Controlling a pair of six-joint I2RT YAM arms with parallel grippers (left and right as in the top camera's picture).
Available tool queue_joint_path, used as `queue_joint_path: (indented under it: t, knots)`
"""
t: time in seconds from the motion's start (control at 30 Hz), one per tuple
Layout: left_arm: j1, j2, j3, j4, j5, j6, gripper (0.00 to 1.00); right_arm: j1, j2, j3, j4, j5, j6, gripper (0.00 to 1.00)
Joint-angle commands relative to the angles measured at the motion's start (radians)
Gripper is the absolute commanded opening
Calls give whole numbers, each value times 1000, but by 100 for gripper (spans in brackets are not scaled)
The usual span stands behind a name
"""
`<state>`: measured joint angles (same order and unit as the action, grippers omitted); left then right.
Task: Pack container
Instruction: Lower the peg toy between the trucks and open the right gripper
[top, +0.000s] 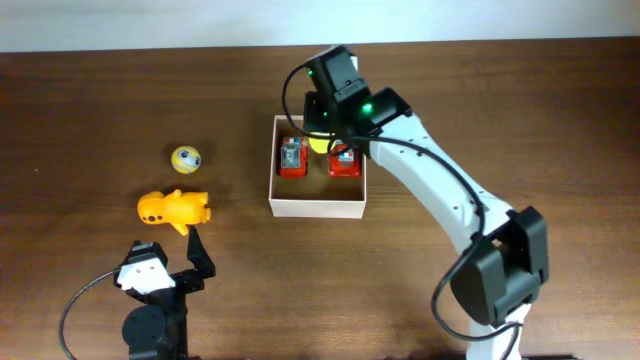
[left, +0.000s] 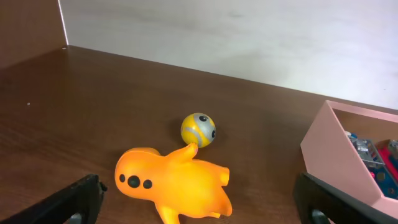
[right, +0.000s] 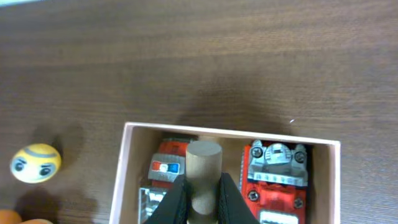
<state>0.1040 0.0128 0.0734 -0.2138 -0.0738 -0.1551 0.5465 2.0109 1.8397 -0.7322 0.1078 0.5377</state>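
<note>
The container (top: 318, 207) is a shallow white-walled box at mid-table; it also shows in the right wrist view (right: 230, 132) and the left wrist view (left: 329, 149). Two red toy cars (top: 291, 158) (top: 345, 160) lie inside it (right: 168, 167) (right: 277, 171). My right gripper (top: 325, 135) (right: 202, 199) is shut on a tan cylinder (right: 204, 165), held above the box between the cars. An orange toy figure (top: 174, 209) (left: 174, 183) and a yellow ball with a face (top: 186, 157) (left: 198, 129) (right: 36, 163) lie left of the box. My left gripper (top: 170, 248) (left: 202, 208) is open, just in front of the orange toy.
The dark wooden table (top: 520, 110) ends at a pale back edge. The right arm (top: 440, 190) reaches from the front right over to the box.
</note>
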Motion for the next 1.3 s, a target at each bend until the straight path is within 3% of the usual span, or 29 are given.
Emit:
queue_joint_path:
  t: [0.0,1.13,1.17,1.2,1.27]
  knots:
    - [1,-8,-9,3,15,-1,99,3,56,10,-1,23,-5,10]
    - [1,-8,-9,3,15,-1,99,30,156,9,-23,-82,-6,10]
    - [1,-8,-9,3,15,-1,99,30,158,9,-23,-82,-6,11]
    - [1,-8,-9,3,15,-1,99,30,158,9,-22,-81,-6,22]
    - [1,-8,-9,3,15,-1,99,30,158,9,-20,-81,-6,27]
